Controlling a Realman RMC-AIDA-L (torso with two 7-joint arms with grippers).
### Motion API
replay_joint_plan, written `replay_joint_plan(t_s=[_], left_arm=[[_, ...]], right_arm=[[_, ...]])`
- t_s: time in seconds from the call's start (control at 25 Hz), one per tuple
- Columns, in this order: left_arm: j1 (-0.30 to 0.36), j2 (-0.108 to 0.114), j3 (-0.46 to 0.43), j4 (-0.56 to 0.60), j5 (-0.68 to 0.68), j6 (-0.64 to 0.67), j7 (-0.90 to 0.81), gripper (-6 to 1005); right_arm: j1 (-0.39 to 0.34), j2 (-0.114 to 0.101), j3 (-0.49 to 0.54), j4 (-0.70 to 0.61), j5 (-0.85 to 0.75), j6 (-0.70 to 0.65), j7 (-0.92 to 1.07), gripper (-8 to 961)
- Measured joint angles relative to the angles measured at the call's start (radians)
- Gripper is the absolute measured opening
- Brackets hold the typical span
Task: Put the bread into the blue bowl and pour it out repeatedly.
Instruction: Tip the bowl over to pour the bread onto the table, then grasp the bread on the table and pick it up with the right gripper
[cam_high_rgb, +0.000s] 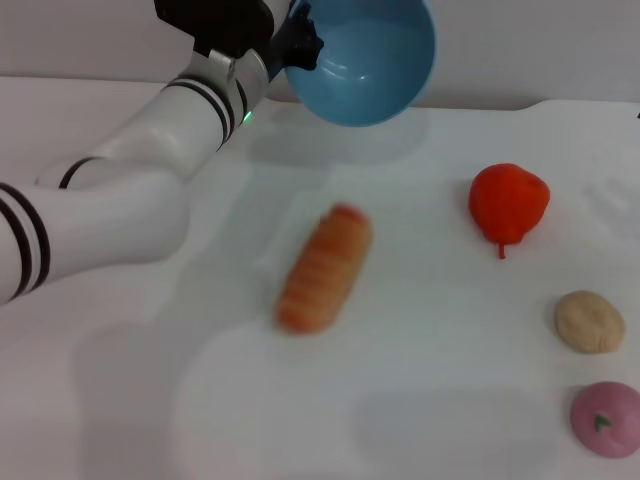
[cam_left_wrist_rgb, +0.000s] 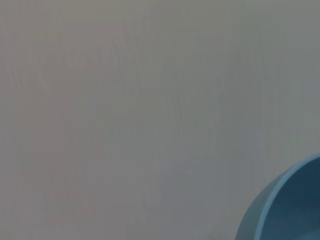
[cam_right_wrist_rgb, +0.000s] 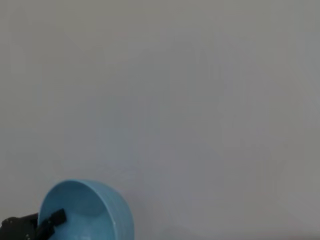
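Blue bowl (cam_high_rgb: 365, 60) top cut off; bread (cam_high_rgb: 324, 267) blurred.

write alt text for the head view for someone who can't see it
The left end effector holds the blue bowl tipped on its side above the white table, empty, while the bread lies on the table below it. To the right sit a red-orange fruit, a beige bun and a pink round piece.

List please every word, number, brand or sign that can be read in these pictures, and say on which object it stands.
None: no readable text in any view.
The blue bowl, the bread and the left arm carry no words.
The pink round item has a small green mark, not a letter.
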Motion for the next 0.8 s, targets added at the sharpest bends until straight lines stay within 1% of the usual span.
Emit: replay_joint_plan(t_s=[0.08, 0.2, 0.32, 0.4, 0.52, 0.6, 0.72, 0.8], left_arm=[[0.005, 0.000, 0.021, -0.002, 0.000, -0.031, 0.000, -1], [0.006, 0.000, 0.030, -0.003, 0.000, -0.039, 0.000, -1], [0.006, 0.000, 0.029, -0.004, 0.000, -0.034, -0.002, -2], [0.003, 0.000, 0.019, -0.001, -0.005, -0.006, -0.006, -2], [-0.028, 0.005, -0.059, 0.005, -0.048, 0.155, -0.004, -1], [-0.056, 0.012, -0.137, 0.005, -0.055, 0.302, -0.001, 0], [-0.086, 0.021, -0.252, 0.009, -0.051, 0.493, 0.006, 0], [-0.094, 0.025, -0.322, 0.021, -0.050, 0.594, 0.025, 0]], right_arm=[[0.001, -0.001, -0.003, 0.003, 0.000, 0.000, 0.000, 467], [0.002, -0.001, -0.007, 0.003, 0.000, 0.001, 0.000, 464], [0.005, -0.001, -0.015, 0.015, -0.004, 0.002, 0.000, 461], [0.012, -0.004, -0.028, 0.026, -0.007, 0.002, 0.000, 459], [0.029, -0.006, -0.070, 0.029, -0.022, 0.002, 0.000, 456], [0.051, -0.008, -0.105, 0.028, -0.051, 0.000, 0.000, 453], [0.102, -0.009, -0.148, 0.029, -0.118, -0.005, 0.011, 450], [0.142, -0.009, -0.171, 0.038, -0.174, -0.008, 0.026, 448]])
